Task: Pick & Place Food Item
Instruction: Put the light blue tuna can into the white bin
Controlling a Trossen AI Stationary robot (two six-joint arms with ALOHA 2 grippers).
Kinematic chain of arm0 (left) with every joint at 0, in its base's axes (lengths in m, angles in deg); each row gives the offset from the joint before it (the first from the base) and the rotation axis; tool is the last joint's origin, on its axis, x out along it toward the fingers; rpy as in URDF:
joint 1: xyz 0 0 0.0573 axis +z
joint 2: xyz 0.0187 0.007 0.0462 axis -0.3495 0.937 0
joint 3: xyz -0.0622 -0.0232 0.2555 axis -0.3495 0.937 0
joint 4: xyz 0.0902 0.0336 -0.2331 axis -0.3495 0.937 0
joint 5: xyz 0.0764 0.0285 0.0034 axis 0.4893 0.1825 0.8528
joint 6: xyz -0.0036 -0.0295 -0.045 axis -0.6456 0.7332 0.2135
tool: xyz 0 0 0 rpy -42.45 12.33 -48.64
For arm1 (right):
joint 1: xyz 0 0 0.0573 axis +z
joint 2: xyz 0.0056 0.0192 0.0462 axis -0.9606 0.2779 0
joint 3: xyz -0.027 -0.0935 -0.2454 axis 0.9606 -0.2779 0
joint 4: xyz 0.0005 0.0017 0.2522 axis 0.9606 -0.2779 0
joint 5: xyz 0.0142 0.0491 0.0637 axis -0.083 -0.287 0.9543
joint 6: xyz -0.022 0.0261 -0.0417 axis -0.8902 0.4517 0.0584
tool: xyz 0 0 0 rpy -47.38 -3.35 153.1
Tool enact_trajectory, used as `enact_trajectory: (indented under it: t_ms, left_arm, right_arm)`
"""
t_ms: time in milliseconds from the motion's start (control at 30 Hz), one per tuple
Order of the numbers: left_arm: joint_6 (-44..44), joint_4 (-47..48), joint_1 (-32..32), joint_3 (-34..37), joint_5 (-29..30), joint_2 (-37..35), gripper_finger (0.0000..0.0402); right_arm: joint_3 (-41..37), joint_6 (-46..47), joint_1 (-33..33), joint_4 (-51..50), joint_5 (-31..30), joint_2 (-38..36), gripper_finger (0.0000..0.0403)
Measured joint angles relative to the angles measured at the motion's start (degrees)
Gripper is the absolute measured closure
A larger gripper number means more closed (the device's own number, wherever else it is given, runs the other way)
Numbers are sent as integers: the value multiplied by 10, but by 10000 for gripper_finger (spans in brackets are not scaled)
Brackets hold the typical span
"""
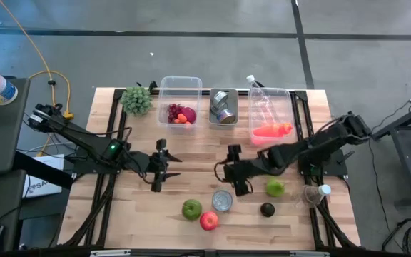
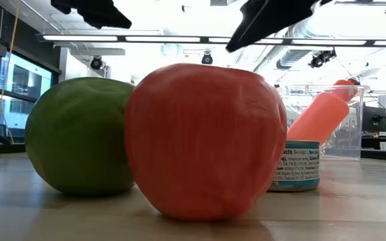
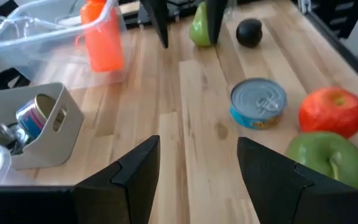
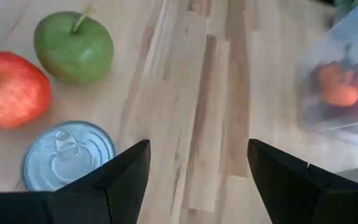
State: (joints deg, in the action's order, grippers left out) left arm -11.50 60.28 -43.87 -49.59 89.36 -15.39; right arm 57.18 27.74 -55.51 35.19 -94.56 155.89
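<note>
A green apple (image 1: 191, 209), a red apple (image 1: 209, 220) and a tin can (image 1: 222, 201) rest on the wooden table near its front edge. A green pear-like fruit (image 1: 275, 188) and a small dark fruit (image 1: 267, 209) lie to their right. My left gripper (image 1: 168, 167) hangs open above the table's middle, left of the can (image 3: 258, 102). My right gripper (image 1: 227, 171) hangs open just beyond the can (image 4: 67, 155), facing the left gripper. Neither holds anything. In the low view the red apple (image 2: 203, 140) hides part of the green apple (image 2: 79, 134).
Along the far edge stand a clear bin (image 1: 179, 100) with small red and orange fruit, a grey bin (image 1: 224, 107) with cans and a clear bin (image 1: 271, 118) with an orange bottle. A green leafy bunch (image 1: 137, 100) lies far left; a clear cup (image 1: 316, 193) sits at the right edge.
</note>
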Motion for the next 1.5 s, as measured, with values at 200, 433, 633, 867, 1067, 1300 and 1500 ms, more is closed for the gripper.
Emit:
enact_trajectory:
  t_ms: [200,433,633,867,1067,1300,1500]
  left_arm:
    - [15,31,0,0,0,0,197]
    - [-1,34,3,0,3,0,197]
    - [33,33,16,0,4,0,197]
    - [133,52,19,0,4,0,197]
    - [186,61,12,0,4,0,197]
    - [197,60,2,0,3,0,197]
    - [222,58,-12,0,3,1,197]
  right_arm:
    - [0,91,-50,13,111,14,145]
    - [0,77,-52,86,124,31,130]
    - [-1,71,-54,123,197,50,73]
    - [0,96,-74,143,287,58,7]
    - [1,53,-66,230,319,68,7]
    - [1,27,-26,178,163,7,4]
    - [0,25,44,129,-117,-11,4]
